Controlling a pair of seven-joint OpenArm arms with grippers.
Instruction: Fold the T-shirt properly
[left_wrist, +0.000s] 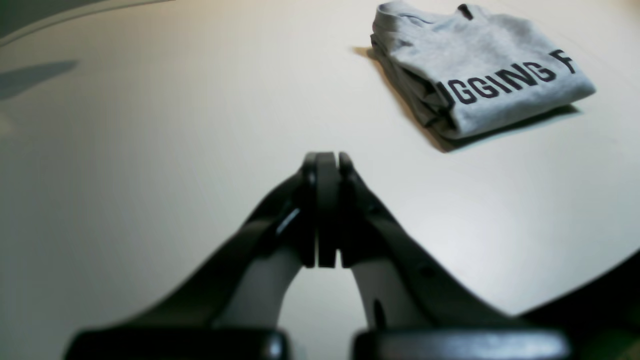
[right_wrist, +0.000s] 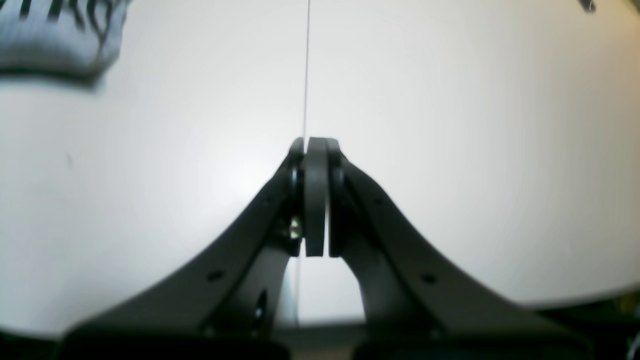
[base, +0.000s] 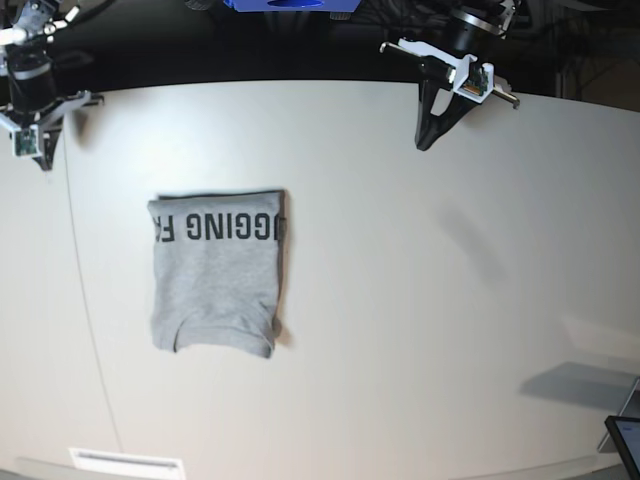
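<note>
The grey T-shirt (base: 215, 272) lies folded into a compact rectangle on the white table (base: 420, 300), black block lettering facing up along its far edge. The left wrist view has the T-shirt (left_wrist: 475, 65) at the upper right, layered folds showing on its side. Only a blurred corner of the T-shirt (right_wrist: 55, 35) enters the right wrist view, top left. My left gripper (left_wrist: 327, 160) hangs shut and empty above bare table, well apart from the shirt; in the base view the left gripper (base: 424, 145) is near the far edge. My right gripper (right_wrist: 315, 145) is shut and empty too, the right gripper (base: 42, 160) at the far left corner.
A thin seam (base: 85, 300) runs down the table left of the shirt. A white strip (base: 127, 462) lies at the near edge. The dark corner of a device (base: 626, 440) shows at the bottom right. Beyond the table's far edge it is dark, with cables.
</note>
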